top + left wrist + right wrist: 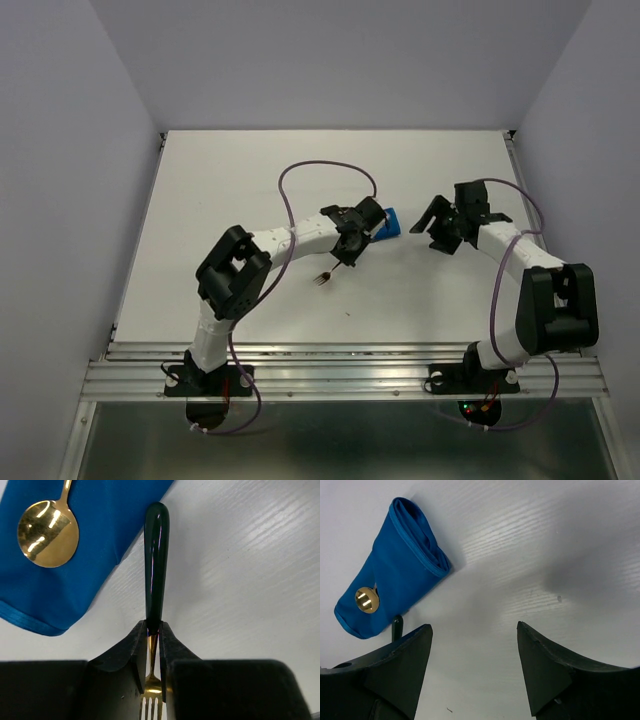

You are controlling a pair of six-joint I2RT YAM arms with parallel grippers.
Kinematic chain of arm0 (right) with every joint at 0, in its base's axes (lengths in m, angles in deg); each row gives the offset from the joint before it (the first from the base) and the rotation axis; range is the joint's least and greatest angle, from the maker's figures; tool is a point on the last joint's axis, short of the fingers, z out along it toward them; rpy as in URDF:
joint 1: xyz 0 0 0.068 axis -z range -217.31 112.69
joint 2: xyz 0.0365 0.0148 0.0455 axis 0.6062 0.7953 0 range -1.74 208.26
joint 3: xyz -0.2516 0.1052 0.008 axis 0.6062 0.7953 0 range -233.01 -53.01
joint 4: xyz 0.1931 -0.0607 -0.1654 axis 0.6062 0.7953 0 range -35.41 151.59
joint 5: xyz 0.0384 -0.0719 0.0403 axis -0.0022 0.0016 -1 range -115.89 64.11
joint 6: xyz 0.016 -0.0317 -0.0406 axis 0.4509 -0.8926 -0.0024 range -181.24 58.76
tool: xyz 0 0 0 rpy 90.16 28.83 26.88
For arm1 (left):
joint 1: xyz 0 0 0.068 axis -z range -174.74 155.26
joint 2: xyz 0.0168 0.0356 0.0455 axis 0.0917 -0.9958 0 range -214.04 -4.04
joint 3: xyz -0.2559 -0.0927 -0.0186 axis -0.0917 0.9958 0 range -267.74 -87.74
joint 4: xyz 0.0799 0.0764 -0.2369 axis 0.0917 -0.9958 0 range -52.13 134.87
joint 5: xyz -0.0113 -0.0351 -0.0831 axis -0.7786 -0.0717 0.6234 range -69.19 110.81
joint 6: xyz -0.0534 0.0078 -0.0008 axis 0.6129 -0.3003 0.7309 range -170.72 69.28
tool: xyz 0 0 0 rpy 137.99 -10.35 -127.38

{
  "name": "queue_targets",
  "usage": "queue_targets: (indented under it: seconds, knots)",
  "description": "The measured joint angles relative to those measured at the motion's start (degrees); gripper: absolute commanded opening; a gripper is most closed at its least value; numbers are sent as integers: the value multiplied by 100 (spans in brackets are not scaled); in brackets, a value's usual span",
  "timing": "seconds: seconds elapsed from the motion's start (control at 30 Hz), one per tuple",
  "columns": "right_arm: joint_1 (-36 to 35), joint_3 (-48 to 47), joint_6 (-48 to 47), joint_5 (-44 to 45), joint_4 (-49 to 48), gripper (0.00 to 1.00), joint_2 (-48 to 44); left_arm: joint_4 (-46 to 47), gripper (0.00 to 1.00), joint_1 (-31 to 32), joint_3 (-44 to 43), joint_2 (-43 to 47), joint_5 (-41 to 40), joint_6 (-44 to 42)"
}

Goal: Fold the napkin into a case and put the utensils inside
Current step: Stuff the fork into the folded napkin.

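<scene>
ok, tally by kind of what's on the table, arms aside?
Folded blue napkin: 1
Spoon: 1
Fork: 1
Total: 3

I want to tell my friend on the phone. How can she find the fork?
Start at the white table and find the blue folded napkin near its middle. Right beside it, the left gripper pinches the fork by its neck. The spoon on the cloth has a round gold bowl; the fork has gold prongs and is the only one held.
</scene>
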Motion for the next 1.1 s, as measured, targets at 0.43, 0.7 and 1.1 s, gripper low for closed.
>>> queue_targets:
  seconds: [0.43,0.7,1.1]
  knots:
    - [0,-1045,-74,-579,-157,74,881,-640,0,-31,-415,317,-190,-1344]
    - [0,-1355,85,-702,-225,74,1388,-361,0,-304,-415,328,-439,-2039]
    - [52,-1401,162,-710,-243,74,1403,-422,0,-708,-616,-157,-175,-2697]
